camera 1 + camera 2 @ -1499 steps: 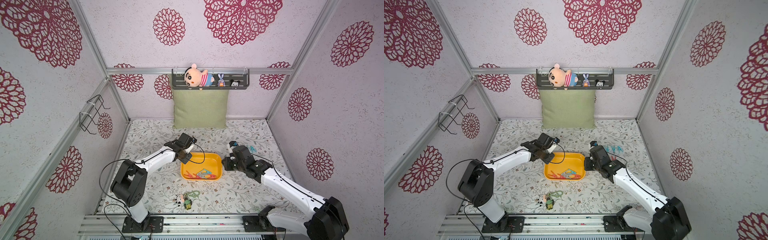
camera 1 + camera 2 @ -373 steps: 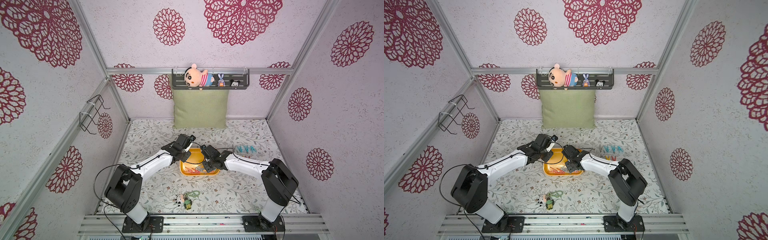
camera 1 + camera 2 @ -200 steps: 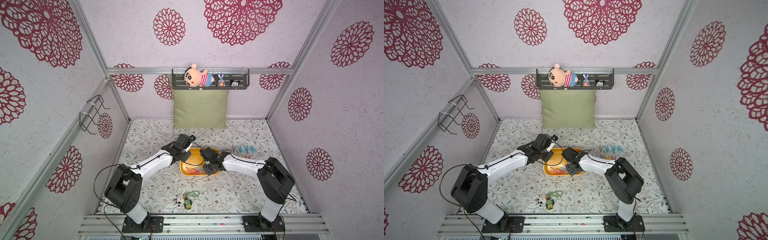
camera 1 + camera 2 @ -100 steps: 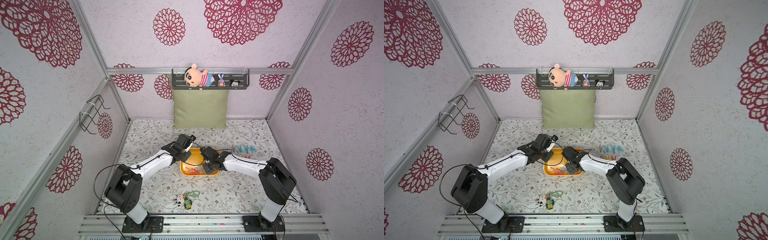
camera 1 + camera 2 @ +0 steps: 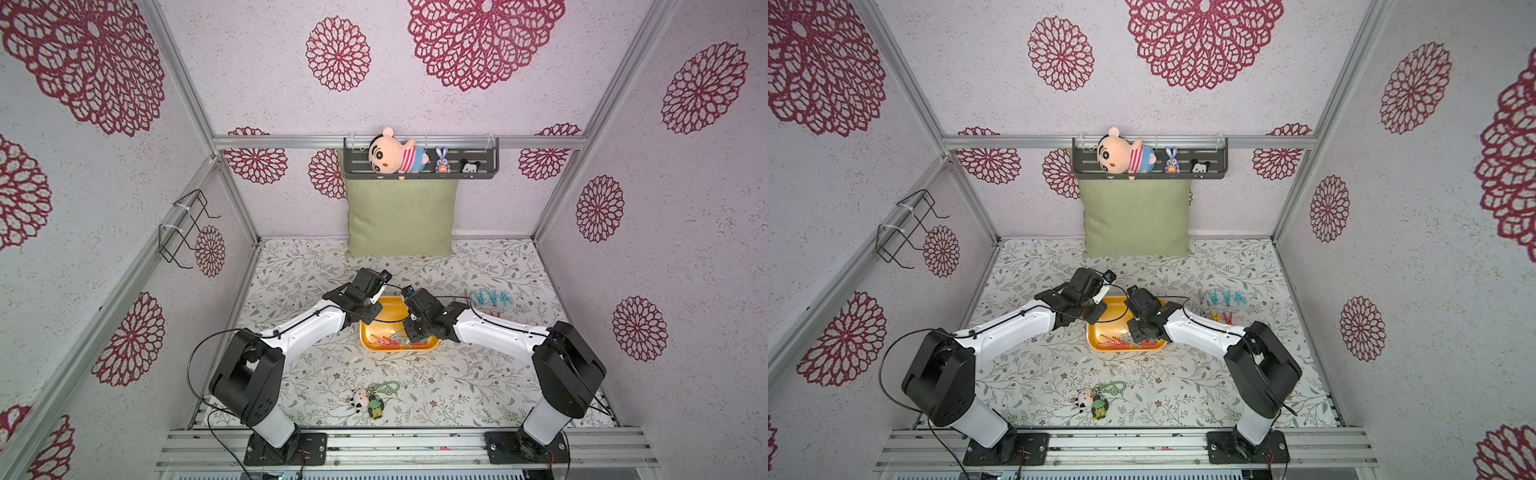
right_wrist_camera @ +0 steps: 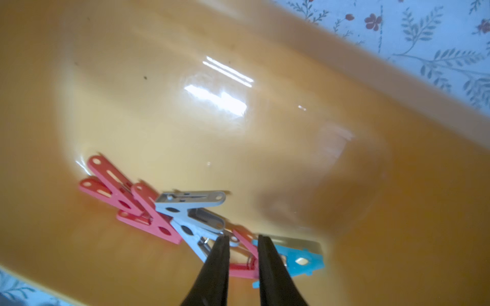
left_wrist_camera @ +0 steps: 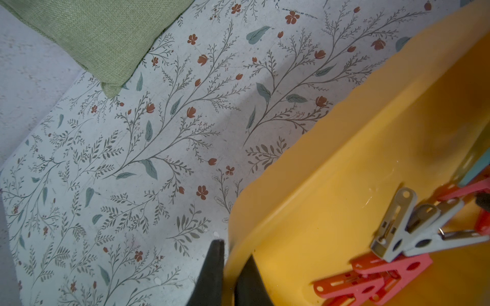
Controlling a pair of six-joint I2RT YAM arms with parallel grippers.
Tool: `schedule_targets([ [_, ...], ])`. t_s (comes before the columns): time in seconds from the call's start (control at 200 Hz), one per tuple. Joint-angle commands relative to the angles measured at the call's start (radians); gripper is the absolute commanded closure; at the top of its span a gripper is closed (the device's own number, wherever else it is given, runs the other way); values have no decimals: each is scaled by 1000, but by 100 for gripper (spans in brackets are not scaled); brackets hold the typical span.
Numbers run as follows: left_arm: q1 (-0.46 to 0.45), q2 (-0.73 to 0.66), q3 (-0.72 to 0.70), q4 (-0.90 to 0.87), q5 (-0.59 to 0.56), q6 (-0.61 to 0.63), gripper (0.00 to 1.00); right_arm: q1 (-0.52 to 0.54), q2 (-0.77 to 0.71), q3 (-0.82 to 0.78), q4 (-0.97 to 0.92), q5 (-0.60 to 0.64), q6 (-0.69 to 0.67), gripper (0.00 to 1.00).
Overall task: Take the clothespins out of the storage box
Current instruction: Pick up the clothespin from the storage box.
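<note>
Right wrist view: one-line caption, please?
Right hand straddles a red clothespin lying in the yellow storage box.

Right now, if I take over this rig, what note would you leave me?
Left gripper: shut on the storage box rim.
Right gripper: inside the box, jaws narrowly apart astride a red clothespin; grip uncertain.
Done: teal clothespins and a few yellow and red ones lie on the table, right of the box.
Left: more red clothespins, grey ones and a blue one in the box.
</note>
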Motion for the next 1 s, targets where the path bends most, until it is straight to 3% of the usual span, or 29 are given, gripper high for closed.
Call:
schedule_targets([
  [0.0,-11,-13,-9,-12,-12,18,100,-1,-67,-32,95,-69,170,74],
  [0.21,-11,-9,-6,-12,-8,15,100,-1,-93,-112,211,-99,399,72],
  [0.49,-12,-3,-3,-15,-4,12,100,3,-102,-201,341,-108,592,69],
  [0.996,-14,-4,1,-20,-3,11,100,18,-60,-204,409,-82,743,70],
])
